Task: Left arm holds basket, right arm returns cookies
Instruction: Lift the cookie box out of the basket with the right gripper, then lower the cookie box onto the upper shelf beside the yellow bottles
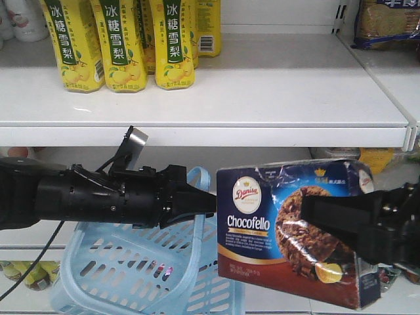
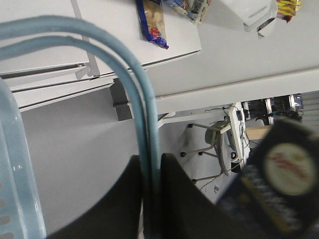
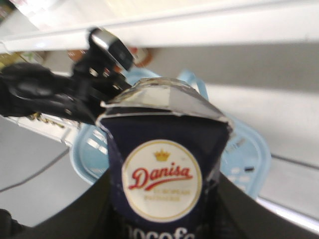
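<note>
The cookies (image 1: 289, 230), a dark navy Danisa Chocofello carton, hang in the air below the white shelf, right of the basket. My right gripper (image 1: 348, 223) is shut on the carton from the right. In the right wrist view the carton (image 3: 162, 164) fills the space between the dark fingers (image 3: 99, 209). The light blue basket (image 1: 131, 262) hangs at lower left. My left gripper (image 1: 207, 202) is shut on its two loop handles. In the left wrist view the handles (image 2: 144, 124) run between the two black fingers (image 2: 184, 199), and the carton (image 2: 279, 189) shows blurred at lower right.
Yellow drink cartons (image 1: 125, 39) stand at the back left of the white shelf (image 1: 262, 98), which juts out above both arms. A blue snack pack (image 1: 387, 23) lies at the top right. More goods sit on the lower shelf behind the carton.
</note>
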Robot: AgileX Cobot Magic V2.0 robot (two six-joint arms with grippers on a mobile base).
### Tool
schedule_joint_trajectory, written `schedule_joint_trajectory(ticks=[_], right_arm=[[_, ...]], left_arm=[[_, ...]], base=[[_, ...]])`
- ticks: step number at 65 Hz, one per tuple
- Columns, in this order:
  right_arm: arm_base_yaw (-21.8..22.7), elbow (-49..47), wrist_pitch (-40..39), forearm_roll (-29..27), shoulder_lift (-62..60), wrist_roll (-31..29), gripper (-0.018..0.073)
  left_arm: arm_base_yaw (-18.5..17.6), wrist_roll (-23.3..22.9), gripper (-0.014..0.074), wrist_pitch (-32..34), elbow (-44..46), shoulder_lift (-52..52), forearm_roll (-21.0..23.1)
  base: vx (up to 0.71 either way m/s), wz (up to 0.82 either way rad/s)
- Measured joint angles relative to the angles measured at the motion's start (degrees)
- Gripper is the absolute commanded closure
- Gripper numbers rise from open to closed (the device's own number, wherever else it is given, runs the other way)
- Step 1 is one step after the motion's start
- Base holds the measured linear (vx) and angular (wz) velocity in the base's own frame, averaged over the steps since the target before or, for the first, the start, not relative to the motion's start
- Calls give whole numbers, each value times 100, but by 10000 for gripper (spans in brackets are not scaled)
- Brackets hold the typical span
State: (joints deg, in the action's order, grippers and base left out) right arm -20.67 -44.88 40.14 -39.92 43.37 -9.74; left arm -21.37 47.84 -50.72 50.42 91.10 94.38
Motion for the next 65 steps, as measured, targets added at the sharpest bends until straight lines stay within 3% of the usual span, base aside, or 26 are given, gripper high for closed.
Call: schedule_joint_trajectory(ticks=[10, 24, 43, 58, 65], right_arm=[[0, -613, 58, 402, -169, 361, 385], [0, -1374, -36, 1883, -168, 1232, 385], [0, -1603, -1352, 3881, 520, 2135, 385], [8, -1603, -2075, 5067, 1589, 2702, 385], [220, -1615, -2413, 5306, 2041, 2984, 385]], left_arm=[[0, 0, 599, 0, 0, 0, 0], [0, 0, 599, 0, 0, 0, 1], [0, 0, 599, 0, 0, 0, 6], [0, 0, 599, 0, 0, 0, 6], [0, 0, 599, 0, 0, 0, 6]], base=[[0, 0], [0, 0], [0, 0], [0, 0], [0, 0]])
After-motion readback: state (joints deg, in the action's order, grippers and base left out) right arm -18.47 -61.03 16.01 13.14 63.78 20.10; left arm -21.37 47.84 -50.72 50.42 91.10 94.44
